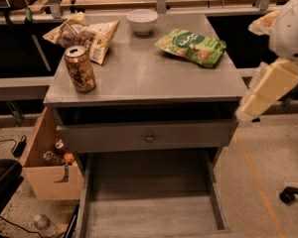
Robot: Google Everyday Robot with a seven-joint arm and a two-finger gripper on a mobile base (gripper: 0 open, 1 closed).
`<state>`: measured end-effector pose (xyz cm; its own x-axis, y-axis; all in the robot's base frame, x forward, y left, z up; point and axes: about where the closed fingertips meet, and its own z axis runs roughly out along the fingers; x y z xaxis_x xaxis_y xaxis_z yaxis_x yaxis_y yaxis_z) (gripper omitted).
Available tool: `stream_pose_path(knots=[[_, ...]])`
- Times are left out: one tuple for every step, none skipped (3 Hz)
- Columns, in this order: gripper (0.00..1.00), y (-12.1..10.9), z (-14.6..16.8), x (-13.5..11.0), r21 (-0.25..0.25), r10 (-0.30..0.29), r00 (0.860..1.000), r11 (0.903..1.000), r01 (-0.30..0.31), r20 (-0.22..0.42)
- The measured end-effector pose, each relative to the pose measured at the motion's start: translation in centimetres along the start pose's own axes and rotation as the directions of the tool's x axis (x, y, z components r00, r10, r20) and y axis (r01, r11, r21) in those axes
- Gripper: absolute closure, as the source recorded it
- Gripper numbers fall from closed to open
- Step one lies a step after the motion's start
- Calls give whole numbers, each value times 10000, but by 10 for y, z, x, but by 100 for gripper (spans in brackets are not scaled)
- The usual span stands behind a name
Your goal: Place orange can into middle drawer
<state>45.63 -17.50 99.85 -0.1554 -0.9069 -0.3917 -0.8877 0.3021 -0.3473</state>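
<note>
The orange can stands upright near the front left of the grey cabinet top, its silver top showing. The middle drawer is pulled out below, low in the view, with a bare grey floor and nothing in it. My gripper, a cream-coloured piece under a white arm, hangs at the cabinet's right edge well above top height. It is far to the right of the can and holds nothing that I can see.
A closed drawer front with a round knob sits above the open drawer. A white bowl, a green snack bag and a brown-and-white bag lie on the top. A cardboard box stands on the floor at left.
</note>
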Motion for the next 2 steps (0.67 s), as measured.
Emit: stream_pose_path(knots=[[0,-17,28,-50,200,-218,9721,9996,176,2336],[0,-36,58,-133,-12,-384,8643,9990,451,5014]])
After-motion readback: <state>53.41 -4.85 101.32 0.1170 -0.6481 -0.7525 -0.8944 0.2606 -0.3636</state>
